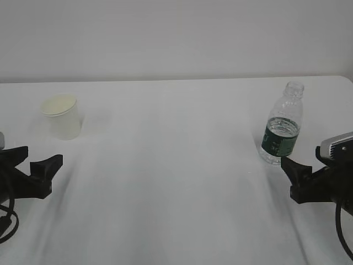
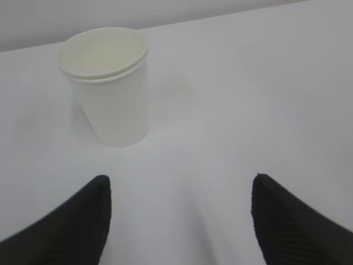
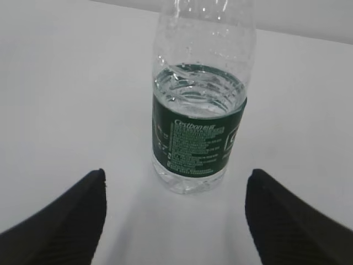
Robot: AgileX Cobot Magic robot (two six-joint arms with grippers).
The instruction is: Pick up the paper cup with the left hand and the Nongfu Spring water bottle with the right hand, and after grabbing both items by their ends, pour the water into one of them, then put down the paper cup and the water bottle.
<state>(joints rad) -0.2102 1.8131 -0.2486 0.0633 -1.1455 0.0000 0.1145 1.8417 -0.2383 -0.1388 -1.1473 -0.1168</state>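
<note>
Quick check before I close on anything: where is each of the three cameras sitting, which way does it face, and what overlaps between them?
Exterior: in front of the table, angled down; shows cup left, bottle right, left gripper and right gripper at the bottom corners.
Left wrist: behind the open left jaws, looking forward at the upright cup; both fingertips show.
Right wrist: behind the open right jaws, facing the part-filled bottle; fingertips show.
Shared: each wrist view repeats one object from the exterior view.

One paper cup (image 1: 62, 116), possibly doubled; one water bottle (image 1: 282, 126); two tools.
</note>
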